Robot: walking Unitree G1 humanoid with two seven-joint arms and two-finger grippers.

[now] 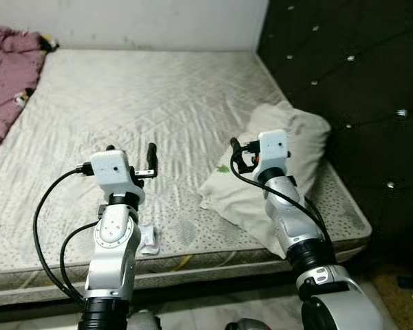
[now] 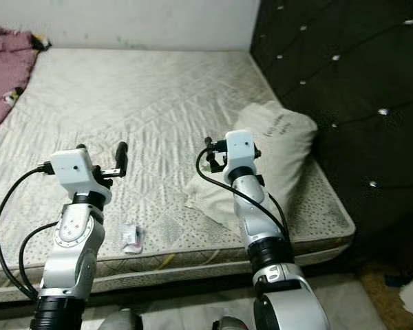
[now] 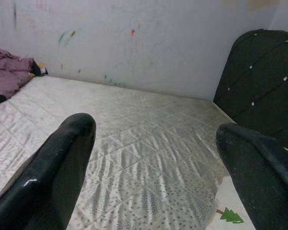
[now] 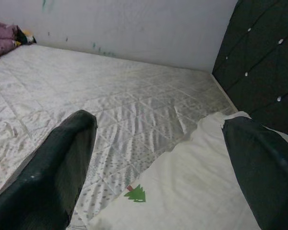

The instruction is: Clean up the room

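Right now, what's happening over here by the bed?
The robot stands at the edge of a bare mattress, both arms raised over it. The left gripper and right gripper are open and hold nothing. The right one hovers beside a white pillow near the black headboard. A crumpled wrapper lies at the mattress edge.

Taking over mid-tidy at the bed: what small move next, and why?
Probably lower the right gripper onto the pillow. It hovers open well above the pillow's near corner, while the pillow lies askew at the mattress edge by the headboard. The left gripper hangs open over bare mattress.
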